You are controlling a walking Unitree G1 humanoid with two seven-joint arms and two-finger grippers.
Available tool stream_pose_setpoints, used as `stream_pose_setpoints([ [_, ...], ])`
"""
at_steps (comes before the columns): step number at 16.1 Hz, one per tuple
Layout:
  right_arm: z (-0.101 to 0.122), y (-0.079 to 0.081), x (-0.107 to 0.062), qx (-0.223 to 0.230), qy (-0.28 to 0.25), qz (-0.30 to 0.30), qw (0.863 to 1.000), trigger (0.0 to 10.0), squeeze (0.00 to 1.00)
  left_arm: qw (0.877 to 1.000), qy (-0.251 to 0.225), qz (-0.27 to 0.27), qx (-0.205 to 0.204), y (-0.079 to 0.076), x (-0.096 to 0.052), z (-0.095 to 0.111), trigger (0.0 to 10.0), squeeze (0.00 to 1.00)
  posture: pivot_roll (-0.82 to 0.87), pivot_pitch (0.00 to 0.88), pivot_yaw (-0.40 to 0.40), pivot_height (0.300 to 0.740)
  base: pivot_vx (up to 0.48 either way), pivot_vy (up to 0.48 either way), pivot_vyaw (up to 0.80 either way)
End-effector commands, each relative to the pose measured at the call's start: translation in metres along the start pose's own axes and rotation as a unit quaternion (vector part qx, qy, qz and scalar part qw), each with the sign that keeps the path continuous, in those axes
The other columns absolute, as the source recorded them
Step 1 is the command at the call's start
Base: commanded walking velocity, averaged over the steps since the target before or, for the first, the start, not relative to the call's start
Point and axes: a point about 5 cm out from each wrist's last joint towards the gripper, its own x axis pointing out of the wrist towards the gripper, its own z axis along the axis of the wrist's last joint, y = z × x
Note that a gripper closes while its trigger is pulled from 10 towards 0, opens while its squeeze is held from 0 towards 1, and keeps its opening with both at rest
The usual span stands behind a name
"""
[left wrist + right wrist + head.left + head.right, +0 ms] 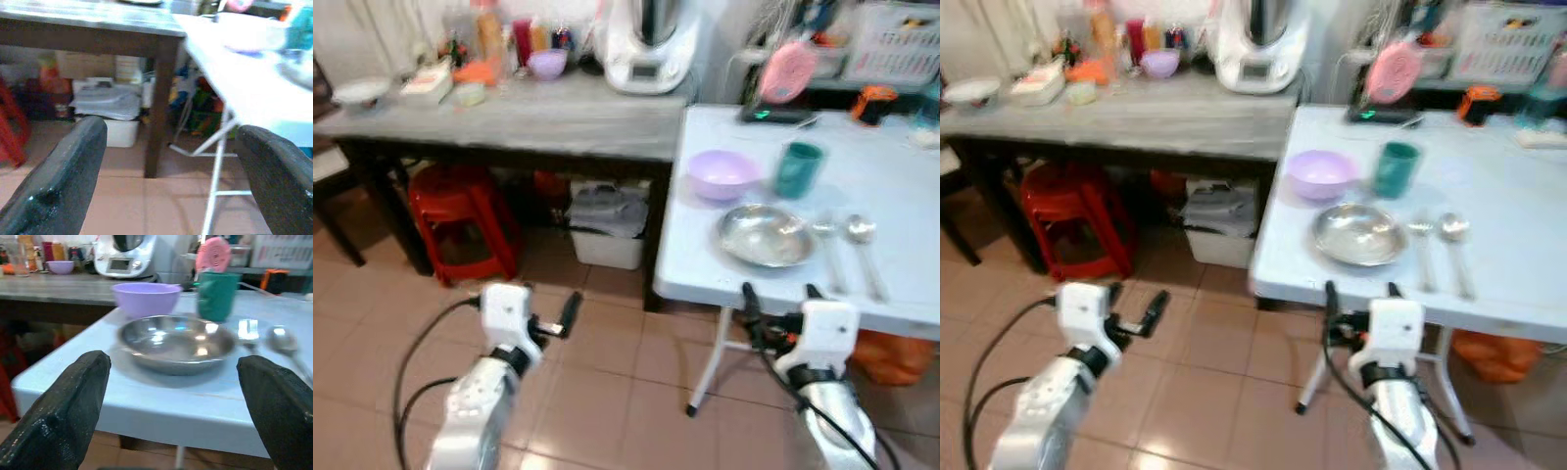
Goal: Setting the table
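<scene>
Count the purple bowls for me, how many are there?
2. One purple bowl sits on the white table, left of the green cup. A smaller purple bowl stands on the grey table behind. Clutter there may hide others.

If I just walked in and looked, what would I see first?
Probably the shiny metal plate near the front edge of the white table, with a purple bowl and a green cup just behind it and a fork and spoon to its right. The right gripper hangs open just before that table edge, and a red stool sits under the grey table.
</scene>
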Motion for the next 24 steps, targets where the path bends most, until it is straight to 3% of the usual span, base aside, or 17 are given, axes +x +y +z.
stream_pose_setpoints([
  [1, 0.0037, 0.0055, 0.002, 0.005, -0.007, 0.006, 1.0, 10.0, 0.0, 1.0, -0.005, 0.009, 0.011, 0.0071, 0.0006, 0.0056, 10.0, 0.0, 0.0, 0.0, 0.013, 0.74, 0.0, -0.48, 0.0],
  [5, 0.0026, 0.0057, 0.0021, 0.006, -0.004, 0.005, 1.0, 10.0, 0.0, 1.0, -0.006, 0.009, 0.01, 0.0072, 0.001, 0.0061, 10.0, 0.0, 0.0, 0.0, 0.013, 0.74, 0.0, -0.48, 0.0],
  [12, 0.0066, 0.006, 0.002, -0.004, -0.013, 0.007, 1.0, 10.0, 0.0, 1.0, -0.024, 0.003, 0.004, 0.0072, 0.0012, 0.0109, 10.0, 0.0, -0.01, 0.0, 0.016, 0.74, 0.0, 0.0, 0.0],
  [18, 0.0067, 0.0068, 0.0006, -0.006, -0.015, 0.013, 1.0, 10.0, 0.0, 0.999, -0.029, -0.013, -0.003, 0.0028, 0.0007, 0.011, 10.0, 0.0, -0.01, 0.0, 0.012, 0.74, 0.0, 0.0, 0.44],
  [24, 0.0072, 0.0076, 0.0009, -0.005, -0.014, 0.013, 1.0, 10.0, 0.0, 0.999, -0.029, -0.022, -0.005, 0.0006, 0.001, 0.0099, 10.0, 0.0, -0.01, 0.0, 0.012, 0.74, 0.318, 0.0, 0.0],
])
